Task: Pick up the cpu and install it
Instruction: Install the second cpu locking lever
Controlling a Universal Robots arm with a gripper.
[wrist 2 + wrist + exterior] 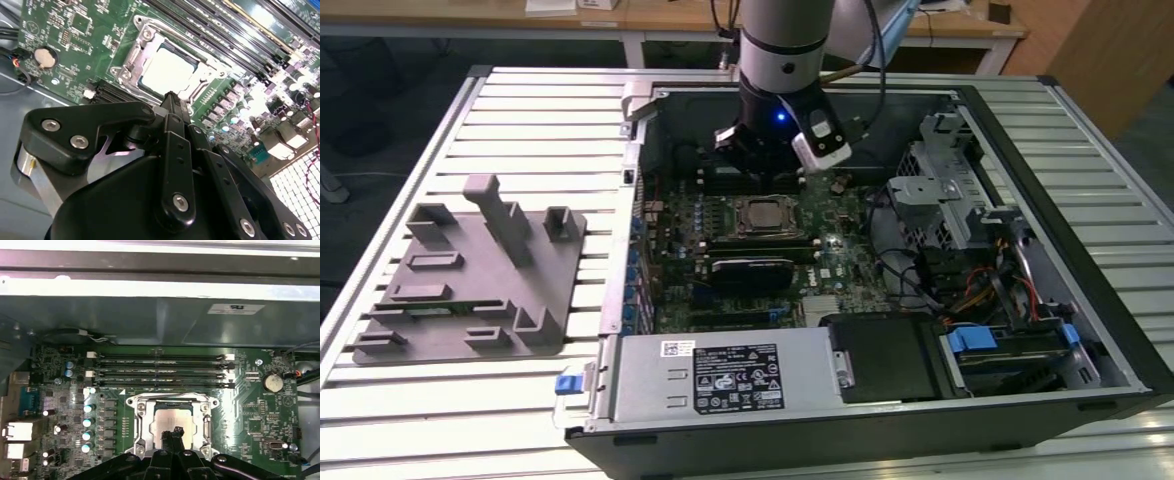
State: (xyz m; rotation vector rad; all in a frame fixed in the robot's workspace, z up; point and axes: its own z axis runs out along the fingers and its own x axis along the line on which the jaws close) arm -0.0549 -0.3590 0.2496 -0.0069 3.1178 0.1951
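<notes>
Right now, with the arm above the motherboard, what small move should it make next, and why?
Probably a short lift straight up, away from the board. The cpu already lies flat inside its socket frame, so the placing looks done. In both wrist views the gripper has its fingertips together just above the chip, holding nothing. In the exterior view the arm hangs over the open computer case.

Cpu (170, 421) top silver, framed by a silver-grey socket bracket (140, 426); motherboard (260, 412) green with black memory slots (160, 371). Gripper (170, 100) black with silver screws. Fixture tray (467, 280) plain grey; slatted table (520, 130) pale ribbed metal.
</notes>
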